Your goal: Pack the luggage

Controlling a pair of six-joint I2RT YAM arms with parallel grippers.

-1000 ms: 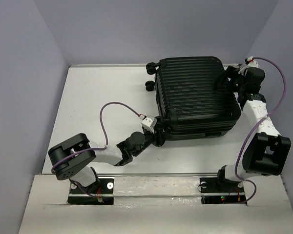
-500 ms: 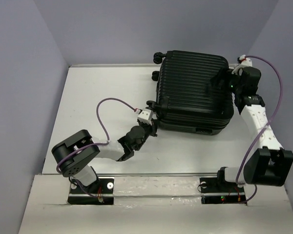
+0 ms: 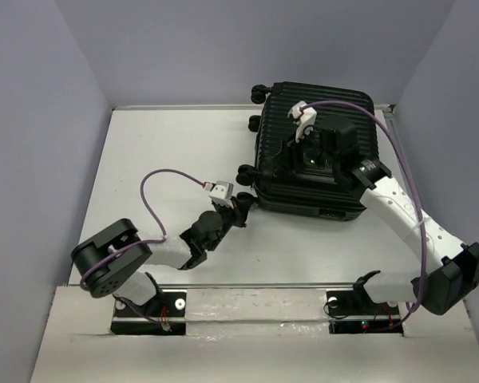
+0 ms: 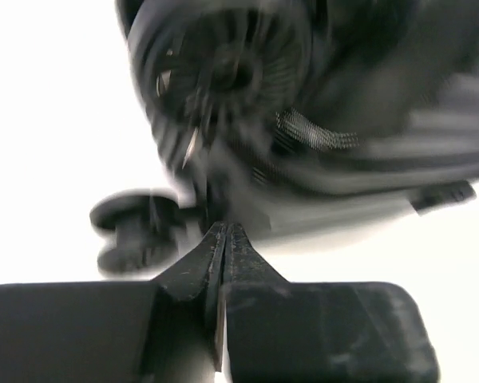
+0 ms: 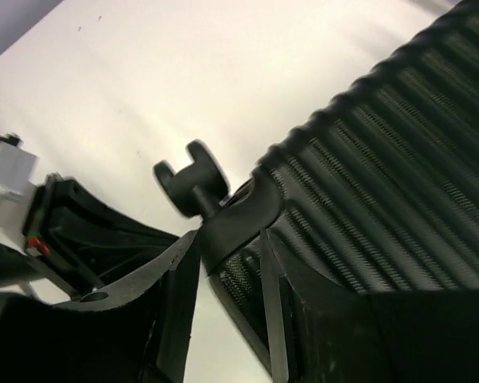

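The luggage (image 3: 273,163) lies shut and flat on the bench's (image 3: 160,144) far right, casters (image 3: 252,123) pointing left. The right hand (image 5: 228,238) hangs directly over its shell, fingers parted. The left hand (image 4: 225,231), pinched shut, sits beside the near caster (image 3: 245,171).

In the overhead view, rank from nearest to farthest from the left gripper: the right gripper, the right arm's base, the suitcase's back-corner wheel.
1. Right gripper, over the suitcase top, up-right of the left gripper.
2. Back-corner wheel, at the suitcase's far left corner.
3. Right arm's base, at the near edge, right side.
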